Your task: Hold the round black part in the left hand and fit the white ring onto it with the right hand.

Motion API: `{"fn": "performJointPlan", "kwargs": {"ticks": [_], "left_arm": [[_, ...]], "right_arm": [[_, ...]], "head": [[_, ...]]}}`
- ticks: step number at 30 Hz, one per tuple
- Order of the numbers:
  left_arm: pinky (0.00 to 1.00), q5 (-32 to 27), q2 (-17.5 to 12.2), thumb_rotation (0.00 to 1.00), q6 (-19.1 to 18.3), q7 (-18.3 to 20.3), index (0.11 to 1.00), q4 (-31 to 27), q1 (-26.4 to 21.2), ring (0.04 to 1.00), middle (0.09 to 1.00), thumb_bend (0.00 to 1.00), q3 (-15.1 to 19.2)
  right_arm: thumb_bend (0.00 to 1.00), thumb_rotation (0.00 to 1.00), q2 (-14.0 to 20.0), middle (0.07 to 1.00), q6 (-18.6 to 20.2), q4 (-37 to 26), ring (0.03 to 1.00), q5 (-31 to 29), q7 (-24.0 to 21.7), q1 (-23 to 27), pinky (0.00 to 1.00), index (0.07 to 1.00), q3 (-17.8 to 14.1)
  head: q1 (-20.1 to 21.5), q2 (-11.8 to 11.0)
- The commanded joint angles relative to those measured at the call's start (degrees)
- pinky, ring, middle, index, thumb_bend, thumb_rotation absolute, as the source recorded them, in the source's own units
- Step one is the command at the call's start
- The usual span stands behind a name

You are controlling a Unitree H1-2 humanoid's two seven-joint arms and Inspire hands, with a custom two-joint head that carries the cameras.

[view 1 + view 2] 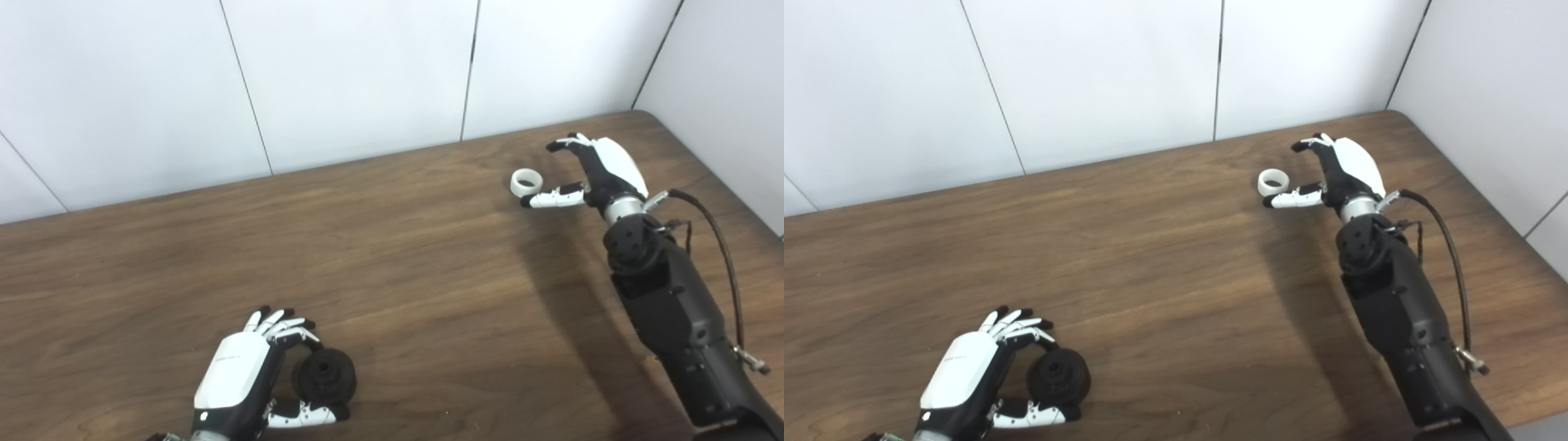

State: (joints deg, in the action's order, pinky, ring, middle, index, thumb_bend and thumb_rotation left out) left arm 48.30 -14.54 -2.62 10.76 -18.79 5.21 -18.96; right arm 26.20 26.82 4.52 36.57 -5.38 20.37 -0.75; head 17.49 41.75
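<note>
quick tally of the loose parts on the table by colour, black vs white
black: 1, the round black part, between the fingers and thumb of the left hand
white: 1, the white ring, lying on the table just ahead of the open right hand
total: 2

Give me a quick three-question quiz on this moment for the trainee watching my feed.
1. True or false: the right hand has already lifted the white ring off the table.
2. Multiple choice: where is the round black part? A) next to the white ring, B) between the fingers and thumb of the left hand, C) at the table's far left corner.
3. Fill in: the white ring lies near the ____ edge of the table, by the wall.

Key:
1. False; the ring lies on the table and the open right hand is beside it.
2. B
3. far
</note>
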Motion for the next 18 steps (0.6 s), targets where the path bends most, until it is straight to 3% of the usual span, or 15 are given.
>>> {"fn": "performJointPlan", "kwargs": {"ticks": [1,8,15,18], "left_arm": [[1.00,0.27,-1.35,0.05,-0.24,1.11,0.484,-0.48,0.74,0.910,0.793,0.52,0.35],[1.00,0.59,-1.42,0.05,0.00,1.47,0.484,-0.52,0.54,0.908,0.792,0.52,0.60],[1.00,0.64,-1.41,0.05,0.11,1.75,0.484,-0.61,0.44,0.908,0.794,0.52,0.71],[1.00,0.73,-1.31,0.05,0.02,1.83,0.483,-0.72,0.53,0.907,0.793,0.52,0.74]], "right_arm": [[0.77,0.31,2.10,0.951,0.06,0.57,0.973,1.19,-0.32,4.28,0.88,0.780,-0.12],[0.80,0.36,2.45,0.954,-0.13,6.61,0.980,-0.11,-1.70,8.34,0.90,0.769,1.95],[0.81,0.32,1.62,0.956,0.02,10.41,0.986,-0.21,-2.16,10.56,0.98,0.748,3.65],[0.81,0.33,1.66,0.947,0.01,11.65,0.979,0.05,-2.08,11.12,0.97,0.735,4.37]], "head": [[0.08,0.11],[-0.04,0.22],[-0.03,0.35],[-0.18,0.43]]}}
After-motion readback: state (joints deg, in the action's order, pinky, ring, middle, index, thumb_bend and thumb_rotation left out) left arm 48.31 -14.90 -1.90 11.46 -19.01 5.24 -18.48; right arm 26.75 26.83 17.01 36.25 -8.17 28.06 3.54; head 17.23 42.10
